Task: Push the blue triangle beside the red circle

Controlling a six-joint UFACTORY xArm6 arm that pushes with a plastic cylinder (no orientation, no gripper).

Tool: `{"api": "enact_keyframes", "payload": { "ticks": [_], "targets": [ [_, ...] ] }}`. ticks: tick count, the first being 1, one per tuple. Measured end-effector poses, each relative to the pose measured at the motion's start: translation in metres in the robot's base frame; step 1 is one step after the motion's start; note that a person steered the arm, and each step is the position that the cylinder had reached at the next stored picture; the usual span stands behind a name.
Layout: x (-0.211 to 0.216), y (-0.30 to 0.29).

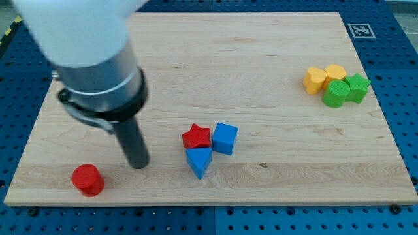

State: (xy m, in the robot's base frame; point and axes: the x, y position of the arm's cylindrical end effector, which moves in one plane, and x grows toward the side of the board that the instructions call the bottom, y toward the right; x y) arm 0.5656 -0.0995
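— Where does the arm stand?
— It comes down from the view's top left, its pale housing narrowing through a dark collar into the rod.
— And my tip [138, 164]?
— Directly below that collar, upright, down on the surface.

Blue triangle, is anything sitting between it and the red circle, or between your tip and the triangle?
Nothing visible blocks either path. My tip stands on bare board between the red circle at the view's left and the blue triangle at its right. The red star and blue cube touch the triangle's far side.

Lab/robot test bench: wooden board [261, 78] on blue perforated plate [398, 72]; fiducial marker [360, 30] at upper right.
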Motion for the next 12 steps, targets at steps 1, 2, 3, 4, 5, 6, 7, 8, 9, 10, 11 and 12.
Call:
{"api": "enact_keyframes", "payload": {
  "ticks": [1,2,3,4,5,6,7,8,9,10,11,12],
  "targets": [
    [0.008,0.039],
    [0.036,0.057],
    [0.052,0.08],
    [0.051,0.153],
    [0.033,0.202],
    [0.024,0.195],
    [0.015,0.168],
    [0.004,0.14],
    [-0.002,0.105],
    [-0.002,0.066],
    [0.004,0.038],
    [0.005,0.015]
  ]
}}
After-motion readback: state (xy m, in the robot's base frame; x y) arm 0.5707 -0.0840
